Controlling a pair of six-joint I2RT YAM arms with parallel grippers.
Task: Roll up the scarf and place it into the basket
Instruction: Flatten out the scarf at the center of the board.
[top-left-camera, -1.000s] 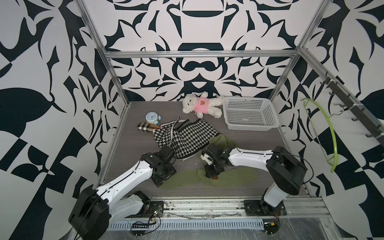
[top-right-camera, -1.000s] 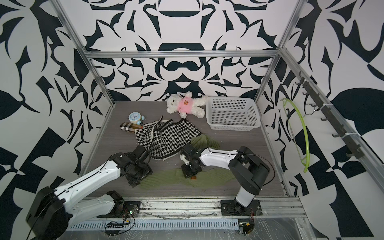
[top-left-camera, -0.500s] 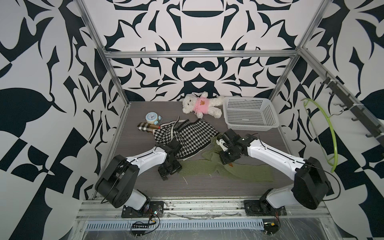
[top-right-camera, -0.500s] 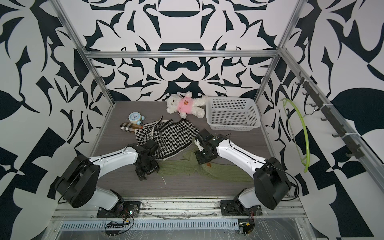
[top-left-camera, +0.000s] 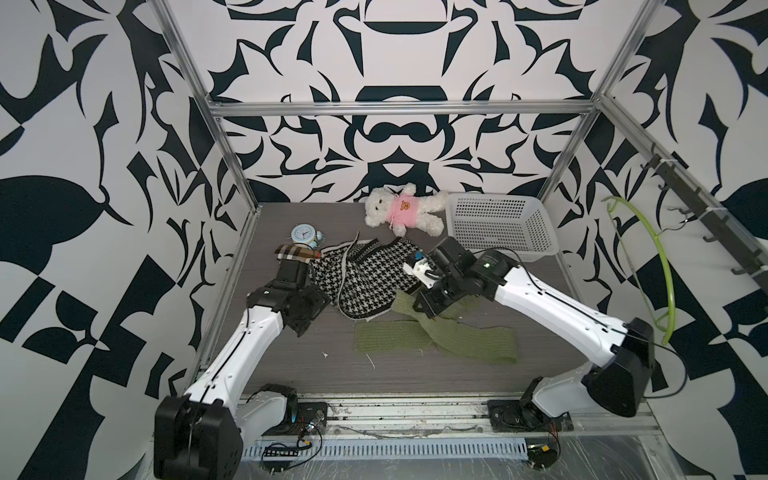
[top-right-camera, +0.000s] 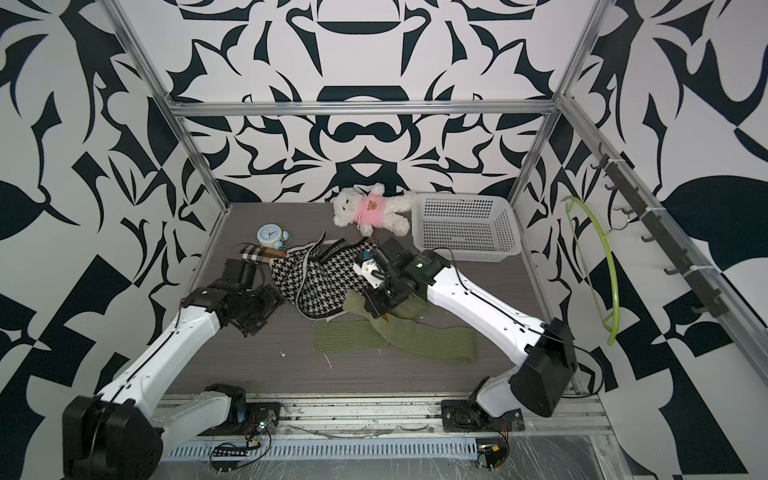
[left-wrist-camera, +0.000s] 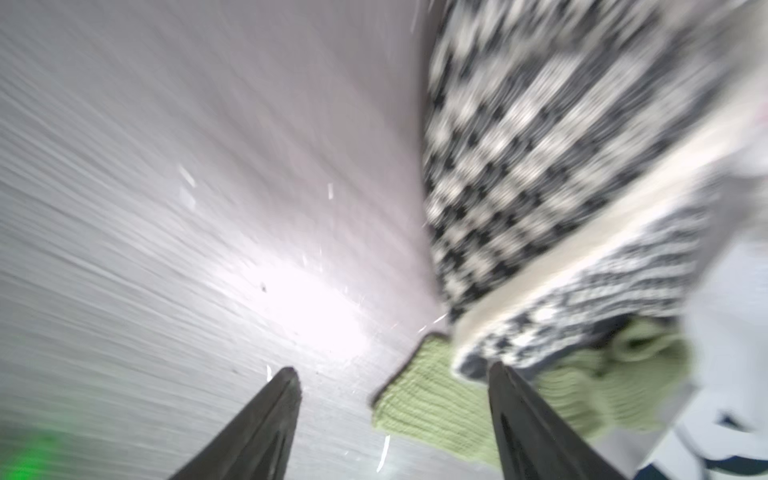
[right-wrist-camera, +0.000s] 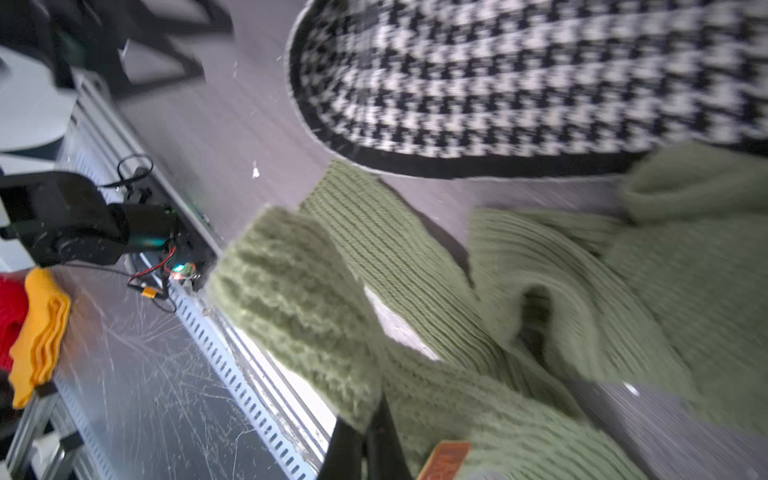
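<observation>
Right wrist view shows the green scarf (right-wrist-camera: 415, 257) pinched tight in the right jaws. It lies loose on the desk (right-wrist-camera: 232, 124), touching the checked cloth (right-wrist-camera: 498, 83). Left jaws stand wide and empty beside that cloth. Maybe pull the scarf flat and clear before rolling.

A: Any writing here that can be read?
B: None. The alarm clock (top-left-camera: 302, 233) has a dial, but its numerals are too small in both top views.
A: The teddy bear's pink shirt (top-left-camera: 401, 207)?
B: Only a little bear-face emblem, no letters.
A: The brown tag (right-wrist-camera: 444, 459) on the green scarf (right-wrist-camera: 415, 270)?
B: Blurred in the right wrist view, so it's unreadable.
</observation>
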